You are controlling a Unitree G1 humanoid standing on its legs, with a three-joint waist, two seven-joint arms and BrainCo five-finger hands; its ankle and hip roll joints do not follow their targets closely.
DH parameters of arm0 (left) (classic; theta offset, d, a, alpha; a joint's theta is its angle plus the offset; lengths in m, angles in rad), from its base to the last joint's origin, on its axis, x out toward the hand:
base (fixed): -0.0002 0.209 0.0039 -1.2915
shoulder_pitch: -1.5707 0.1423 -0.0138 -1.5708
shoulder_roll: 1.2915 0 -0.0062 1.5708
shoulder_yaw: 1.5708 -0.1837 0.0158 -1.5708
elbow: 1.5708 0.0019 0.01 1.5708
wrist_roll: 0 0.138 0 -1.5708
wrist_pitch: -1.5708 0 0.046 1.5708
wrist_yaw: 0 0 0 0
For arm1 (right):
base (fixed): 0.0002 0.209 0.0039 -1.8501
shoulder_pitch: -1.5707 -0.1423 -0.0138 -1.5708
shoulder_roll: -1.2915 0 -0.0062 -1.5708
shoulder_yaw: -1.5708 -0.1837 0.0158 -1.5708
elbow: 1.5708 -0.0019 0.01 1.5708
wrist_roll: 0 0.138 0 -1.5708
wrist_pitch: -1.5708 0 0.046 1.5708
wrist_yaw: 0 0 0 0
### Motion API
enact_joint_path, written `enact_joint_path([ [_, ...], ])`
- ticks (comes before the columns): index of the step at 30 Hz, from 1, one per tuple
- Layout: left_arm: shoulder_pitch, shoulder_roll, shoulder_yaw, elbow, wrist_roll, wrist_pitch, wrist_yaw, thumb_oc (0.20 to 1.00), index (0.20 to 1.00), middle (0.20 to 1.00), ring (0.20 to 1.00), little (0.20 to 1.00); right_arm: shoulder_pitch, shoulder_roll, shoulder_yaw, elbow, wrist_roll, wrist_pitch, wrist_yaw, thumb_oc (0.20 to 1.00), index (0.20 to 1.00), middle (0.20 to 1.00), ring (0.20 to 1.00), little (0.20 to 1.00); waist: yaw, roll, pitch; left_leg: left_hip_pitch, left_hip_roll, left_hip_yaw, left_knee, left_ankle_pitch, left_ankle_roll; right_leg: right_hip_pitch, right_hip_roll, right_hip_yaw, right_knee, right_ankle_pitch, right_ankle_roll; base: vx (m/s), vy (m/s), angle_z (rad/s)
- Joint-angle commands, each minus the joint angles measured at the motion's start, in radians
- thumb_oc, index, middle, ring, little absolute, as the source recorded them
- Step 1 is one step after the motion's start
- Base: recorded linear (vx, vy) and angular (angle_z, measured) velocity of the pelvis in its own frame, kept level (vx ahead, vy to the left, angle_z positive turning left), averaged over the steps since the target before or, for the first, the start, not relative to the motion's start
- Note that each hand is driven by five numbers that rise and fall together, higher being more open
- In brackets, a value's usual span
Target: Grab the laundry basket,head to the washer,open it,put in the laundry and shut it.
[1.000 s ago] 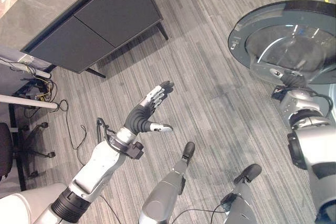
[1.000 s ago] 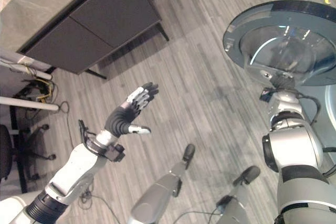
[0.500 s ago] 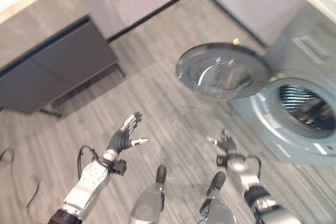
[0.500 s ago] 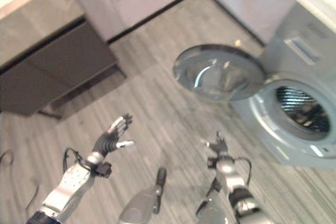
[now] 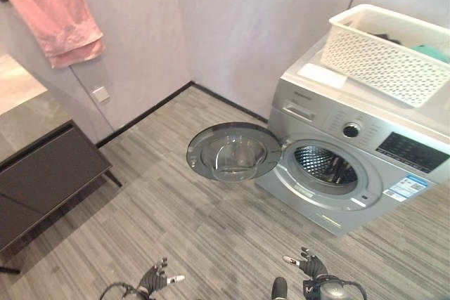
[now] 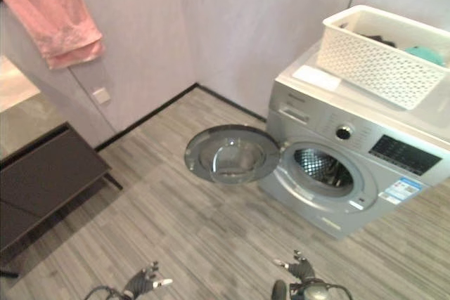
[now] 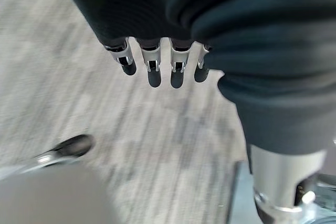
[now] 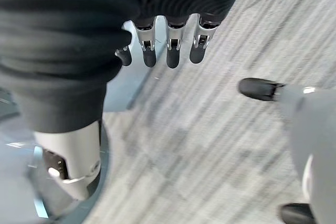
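Observation:
A silver front-loading washer (image 5: 351, 152) stands at the right against the wall. Its round glass door (image 5: 232, 151) hangs wide open to the left, and the drum (image 5: 325, 166) shows dark and hollow. A white perforated laundry basket (image 5: 390, 50) sits on top of the washer with dark and teal laundry (image 5: 430, 50) inside. My left hand (image 5: 156, 279) is low at the bottom edge, its fingers (image 7: 152, 69) straight and holding nothing. My right hand (image 5: 309, 266) is low near the bottom too, its fingers (image 8: 170, 48) spread over bare floor, well short of the washer.
A pink towel (image 5: 60, 15) hangs on the wall at the upper left. A dark low cabinet (image 5: 42, 180) stands at the left. Grey striped floor (image 5: 183, 230) lies between me and the washer.
The camera has tilted up from the floor: the washer, basket and towel now show, and both hands sit lower in the picture. The door stays open.

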State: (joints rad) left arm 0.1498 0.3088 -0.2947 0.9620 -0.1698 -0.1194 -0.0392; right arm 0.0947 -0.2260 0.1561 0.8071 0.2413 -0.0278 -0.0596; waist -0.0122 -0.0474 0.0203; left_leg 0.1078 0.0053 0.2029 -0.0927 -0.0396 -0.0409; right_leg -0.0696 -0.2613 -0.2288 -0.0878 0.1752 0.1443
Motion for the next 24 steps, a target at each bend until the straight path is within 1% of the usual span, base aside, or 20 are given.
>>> enact_joint_path([
  [1,-0.059,0.012,0.03,-0.067,0.017,-0.033,0.038,1.0,1.0,1.0,1.0,1.0,-0.023,-0.047,-0.048,-0.096,0.027,-0.056,-0.006,1.0,1.0,1.0,1.0,1.0,-0.005,0.041,0.046,-0.038,-0.02,-0.045,0.114,-0.124,0.068,-0.016,-0.071,-0.004,0.14,-0.071,0.063,0.02,0.065,-0.22],
  [2,-0.059,0.013,0.03,-0.067,0.017,-0.033,0.038,1.0,1.0,1.0,1.0,1.0,-0.023,-0.047,-0.048,-0.096,0.027,-0.056,-0.006,1.0,1.0,1.0,1.0,1.0,-0.005,0.041,0.045,-0.039,-0.02,-0.045,0.114,-0.124,0.068,-0.017,-0.071,-0.003,0.14,-0.071,0.063,0.01,0.071,-0.04],
  [3,-0.059,0.012,0.04,-0.089,-0.006,-0.037,0.043,1.0,1.0,1.0,1.0,1.0,-0.02,-0.062,-0.08,-0.177,0.052,-0.076,-0.022,1.0,1.0,1.0,1.0,1.0,-0.029,0.058,0.072,-0.022,-0.014,-0.052,0.111,-0.131,0.08,-0.07,-0.043,0.056,0.252,-0.106,0.053,0.01,0.07,-0.01],
  [4,-0.059,0.012,0.04,-0.089,-0.006,-0.037,0.043,1.0,1.0,1.0,1.0,1.0,-0.02,-0.062,-0.08,-0.177,0.051,-0.076,-0.022,1.0,1.0,1.0,1.0,1.0,-0.027,0.057,0.069,-0.028,-0.015,-0.05,0.111,-0.128,0.08,-0.076,-0.044,0.059,0.252,-0.103,0.052,0.12,0.116,-0.19],
  [5,-0.054,0.015,0.035,-0.119,-0.001,-0.049,0.046,1.0,1.0,1.0,1.0,1.0,-0.023,-0.093,-0.134,-0.333,0.054,-0.116,-0.062,1.0,1.0,1.0,1.0,1.0,-0.063,0.073,0.097,0.008,-0.02,-0.045,0.108,-0.151,0.091,-0.134,0.023,0.135,0.286,-0.126,0.043,0.15,0.038,-0.34],
  [7,-0.051,0.014,0.037,-0.132,-0.002,-0.049,0.047,1.0,1.0,1.0,1.0,1.0,-0.034,-0.107,-0.155,-0.391,0.05,-0.129,-0.079,1.0,1.0,1.0,1.0,1.0,-0.066,0.075,0.103,0.01,-0.026,-0.033,0.111,-0.156,0.094,-0.158,0.032,0.133,0.263,-0.108,0.045,0.13,0.002,-0.69],
  [8,-0.05,0.004,0.042,-0.139,-0.009,-0.045,0.049,1.0,1.0,1.0,1.0,1.0,-0.076,-0.121,-0.177,-0.506,0.037,-0.168,-0.131,1.0,1.0,1.0,1.0,1.0,-0.071,0.084,0.115,0.03,-0.022,0.001,0.121,-0.181,0.093,-0.198,0.021,0.042,0.21,-0.073,0.054,0.15,-0.037,-0.71],
  [9,-0.052,0.001,0.044,-0.138,-0.006,-0.045,0.055,1.0,1.0,1.0,1.0,1.0,-0.092,-0.123,-0.192,-0.588,0.027,-0.186,-0.166,1.0,1.0,1.0,1.0,1.0,-0.079,0.086,0.116,0.044,-0.022,0.017,0.121,-0.188,0.092,-0.208,0.027,0.004,0.187,-0.061,0.054,0.16,-0.036,-0.58],
  [10,-0.052,0.001,0.044,-0.138,-0.006,-0.045,0.056,1.0,1.0,1.0,1.0,1.0,-0.09,-0.123,-0.192,-0.591,0.026,-0.183,-0.167,1.0,1.0,1.0,1.0,1.0,-0.079,0.087,0.117,0.046,-0.02,0.017,0.121,-0.188,0.091,-0.206,0.028,0.003,0.185,-0.06,0.054,0.14,-0.034,-0.26],
  [12,-0.06,-0.001,0.043,-0.124,0.006,-0.041,0.07,1.0,1.0,1.0,1.0,1.0,-0.101,-0.113,-0.246,-0.788,0.053,-0.228,-0.209,1.0,1.0,1.0,1.0,1.0,-0.097,0.088,0.103,0.076,-0.022,0.037,0.116,-0.206,0.089,-0.197,0.047,-0.016,0.17,-0.058,0.051,0.25,-0.103,-0.45],
  [13,-0.061,-0.013,0.04,-0.129,0.006,-0.034,0.077,1.0,1.0,1.0,1.0,1.0,-0.095,-0.098,-0.297,-0.946,0.058,-0.266,-0.24,1.0,1.0,1.0,1.0,1.0,-0.104,0.091,0.074,0.088,-0.01,0.027,0.124,-0.218,0.08,-0.169,0.075,-0.001,0.163,-0.072,0.03,0.27,-0.131,-0.32],
  [14,-0.06,-0.012,0.038,-0.129,0.006,-0.034,0.078,1.0,1.0,1.0,1.0,1.0,-0.091,-0.096,-0.298,-0.953,0.057,-0.261,-0.24,1.0,1.0,1.0,1.0,1.0,-0.103,0.092,0.073,0.088,-0.008,0.027,0.125,-0.22,0.079,-0.168,0.077,-0.002,0.162,-0.072,0.03,0.38,-0.212,-0.12],
  [15,-0.075,-0.028,0.04,-0.119,0.015,-0.031,0.089,1.0,1.0,1.0,1.0,1.0,-0.086,-0.1,-0.34,-1.112,0.029,-0.288,-0.239,1.0,1.0,1.0,1.0,1.0,-0.119,0.1,0.044,0.099,0.023,0.02,0.145,-0.213,0.056,-0.142,0.116,0.016,0.157,-0.093,0.009,0.27,-0.171,-0.03],
  [17,-0.076,-0.035,0.04,-0.113,0.018,-0.03,0.095,1.0,1.0,1.0,1.0,1.0,-0.085,-0.106,-0.349,-1.161,0.009,-0.291,-0.241,1.0,1.0,1.0,1.0,1.0,-0.118,0.107,0.035,0.102,0.041,0.021,0.161,-0.201,0.044,-0.129,0.135,0.015,0.154,-0.105,-0.002,0.26,-0.201,-0.02],
  [18,-0.079,-0.041,0.046,-0.111,0.024,-0.03,0.105,1.0,1.0,1.0,1.0,1.0,-0.103,-0.13,-0.366,-1.224,-0.031,-0.304,-0.254,1.0,1.0,1.0,1.0,1.0,-0.113,0.114,0.016,0.084,0.097,0.027,0.256,-0.105,0.0,-0.091,0.187,0.015,0.144,-0.14,-0.036,0.23,-0.296,-0.02],
  [19,-0.081,-0.039,0.049,-0.119,0.022,-0.03,0.108,1.0,1.0,1.0,1.0,1.0,-0.112,-0.133,-0.364,-1.246,-0.037,-0.305,-0.259,1.0,1.0,1.0,1.0,1.0,-0.106,0.107,0.017,0.046,0.13,0.025,0.361,-0.041,-0.017,-0.064,0.211,0.023,0.132,-0.155,-0.059,0.28,-0.434,-0.13],
  [20,-0.082,-0.03,0.054,-0.137,0.019,-0.032,0.113,1.0,1.0,1.0,1.0,1.0,-0.12,-0.137,-0.36,-1.268,-0.036,-0.306,-0.256,1.0,1.0,1.0,1.0,1.0,-0.095,0.09,0.028,-0.016,0.153,-0.003,0.516,0.031,-0.034,-0.04,0.232,0.041,0.12,-0.165,-0.088,0.1,-0.274,-0.24],
  [21,-0.082,-0.028,0.054,-0.138,0.019,-0.032,0.113,1.0,1.0,1.0,1.0,1.0,-0.121,-0.136,-0.36,-1.269,-0.037,-0.305,-0.256,1.0,1.0,1.0,1.0,1.0,-0.097,0.092,0.027,-0.029,0.16,-0.009,0.534,0.026,-0.038,-0.042,0.236,0.038,0.119,-0.164,-0.091,0.1,-0.29,-0.31],
  [22,-0.082,-0.019,0.059,-0.162,0.009,-0.039,0.128,1.0,1.0,1.0,1.0,1.0,-0.137,-0.149,-0.34,-1.289,-0.014,-0.315,-0.251,1.0,1.0,1.0,1.0,1.0,-0.071,0.062,0.051,-0.121,0.16,-0.075,0.736,0.091,-0.031,-0.013,0.254,0.069,0.113,-0.177,-0.126,0.03,-0.15,-0.43],
  [24,-0.079,-0.017,0.062,-0.175,0.007,-0.042,0.132,1.0,1.0,1.0,1.0,1.0,-0.148,-0.161,-0.332,-1.282,-0.012,-0.315,-0.251,1.0,1.0,1.0,1.0,1.0,-0.061,0.048,0.057,-0.166,0.158,-0.092,0.761,0.088,-0.019,-0.006,0.25,0.074,0.107,-0.185,-0.129,0.06,-0.098,-0.68],
])
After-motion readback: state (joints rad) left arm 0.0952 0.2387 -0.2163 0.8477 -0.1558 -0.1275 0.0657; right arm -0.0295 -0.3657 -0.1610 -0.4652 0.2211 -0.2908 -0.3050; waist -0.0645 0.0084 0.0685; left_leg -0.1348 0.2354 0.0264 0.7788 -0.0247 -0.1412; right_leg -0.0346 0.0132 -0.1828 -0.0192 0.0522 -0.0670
